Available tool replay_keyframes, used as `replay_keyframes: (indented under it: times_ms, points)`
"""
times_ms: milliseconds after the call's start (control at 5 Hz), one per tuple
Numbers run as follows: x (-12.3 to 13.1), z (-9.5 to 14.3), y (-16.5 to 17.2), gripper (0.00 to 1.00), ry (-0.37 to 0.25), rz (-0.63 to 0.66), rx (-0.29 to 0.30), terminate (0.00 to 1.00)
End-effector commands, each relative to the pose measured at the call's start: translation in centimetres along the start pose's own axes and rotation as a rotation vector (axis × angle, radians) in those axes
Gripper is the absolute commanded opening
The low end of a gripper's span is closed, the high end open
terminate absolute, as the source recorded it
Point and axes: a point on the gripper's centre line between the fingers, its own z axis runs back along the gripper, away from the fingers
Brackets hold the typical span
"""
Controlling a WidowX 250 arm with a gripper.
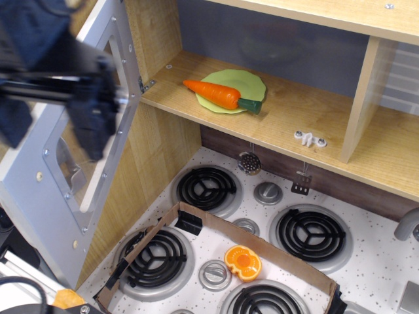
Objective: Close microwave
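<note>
Hanging at the upper left, blurred, the gripper (55,127) showed two dark fingers (91,127) spread wide apart, nothing between them. The nearer finger overlapped the clear window of the microwave door (72,157); whether it touched the pane could not be told.

Microwave (216,46): light-wood box, cavity open to view. Its silver-grey door stood swung fully outward at the left, hinged at the cavity's left wall.

Inside the cavity: one green plate (232,90) on the wooden floor, one orange carrot (219,95) lying across it, green end pointing right.

Small white bracket (309,139): on the same shelf, right of the plate, near the upright divider.

Counter (380,268): speckled white stove top, coil burners (207,186), round silver knobs (268,193). Cardboard tray (216,226) lying across the burners; orange toy piece (243,262) just inside its far edge.
</note>
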Motion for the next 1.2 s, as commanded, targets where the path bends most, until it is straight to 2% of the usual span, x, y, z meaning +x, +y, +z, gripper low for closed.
replay_keyframes:
  times_ms: [0, 200, 600, 800, 1000]
  points:
    - [-0.3, -1.3, 3.5, 1.0, 0.019, 0.048, -0.008, 0.0]
    - [-0.6, -2.7, 4.5, 1.0, 0.012, 0.049, -0.005, 0.0]
    - [0.0, -5.3, 4.7, 1.0, -0.005, 0.034, -0.036, 0.0]
    - [0.6, -5.3, 4.4, 1.0, 0.01, 0.022, -0.045, 0.0]
    - [1.2, -5.5, 3.1, 1.0, -0.002, -0.014, -0.061, 0.0]
